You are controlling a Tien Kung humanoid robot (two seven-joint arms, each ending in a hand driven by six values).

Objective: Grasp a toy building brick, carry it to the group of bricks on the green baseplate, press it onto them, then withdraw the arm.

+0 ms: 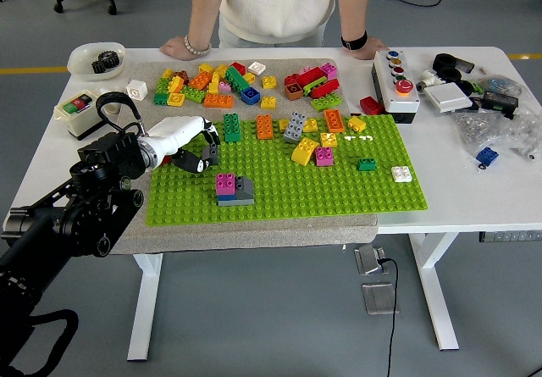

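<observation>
My left hand (196, 150) reaches in from the left over the left edge of the green baseplate (339, 186). Its white palm faces down and its black-tipped fingers (200, 163) hang loosely curled, holding nothing. A dark grey brick (212, 152) sits on the plate just right of the fingers. A stack with a pink brick (225, 183) on blue and grey bricks (243, 191) stands a little below and right of the hand. Green (231, 127), orange (264, 126), grey (295, 127), yellow (304, 151) and pink (324, 156) bricks stand farther right on the plate. The right arm is out of view.
A pile of loose bricks (229, 80) lies behind the plate. A person stands at the far side with both hands (179, 47) resting on the table edge. A button box (80, 114) sits far left, a control box (398, 85) and clutter (495, 114) right.
</observation>
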